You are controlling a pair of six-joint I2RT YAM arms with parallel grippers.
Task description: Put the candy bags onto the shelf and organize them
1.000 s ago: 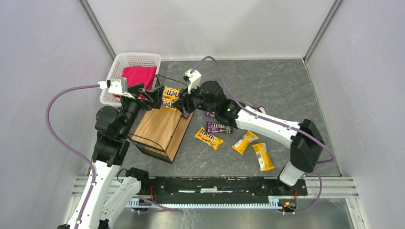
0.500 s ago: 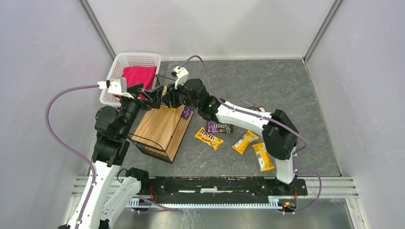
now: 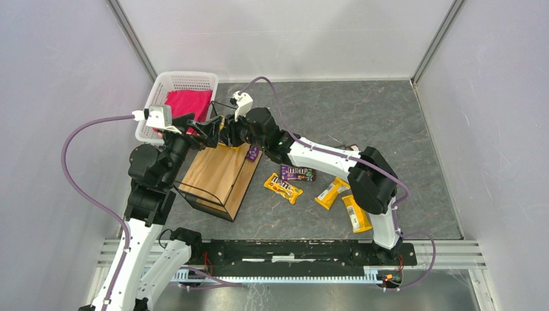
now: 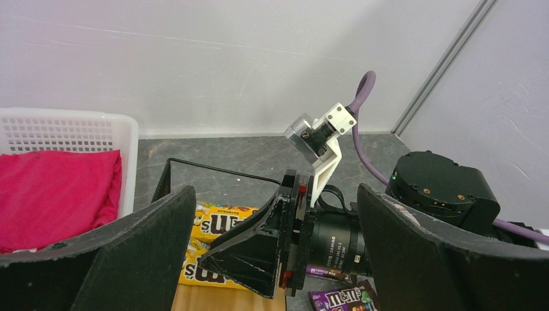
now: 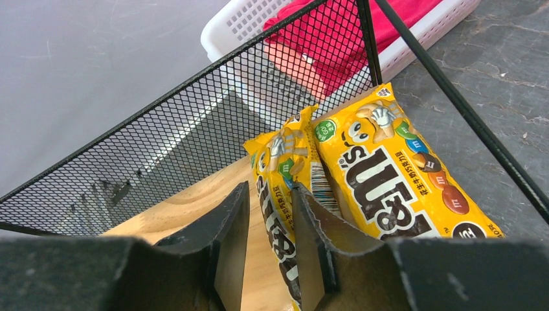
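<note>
Right hand (image 5: 270, 189) is reached into the far end of the shelf (image 3: 217, 172). Its fingers are part open around the edge of a yellow bag (image 5: 280, 214), not yet closed on it, and the bag stands on its side over the wooden board. A second yellow bag (image 5: 396, 172) lies flat and face up right against it, close to the black mesh wall (image 5: 162, 142).

Left hand (image 4: 277, 194) sits just across from it at the same end of the shelf, spread wide with nothing in it. Through the gap you can see the right hand and both of those bags.

Most of the other candy is on the desk (image 3: 362, 123), right of the shelf. A small purple bag (image 3: 253, 153) is on the shelf's lower board, at its right edge, and a bigger purple bag (image 3: 298, 173) is a bit further out. A loose yellow bag (image 3: 283, 188) lies just in front of that one. Further right there's a middle yellow bag (image 3: 332, 192) and a rightmost yellow bag (image 3: 357, 212), near each other.

A white basket (image 3: 169, 84) with a pink cloth (image 3: 188, 103) in it sits at the back left, near the shelf.
</note>
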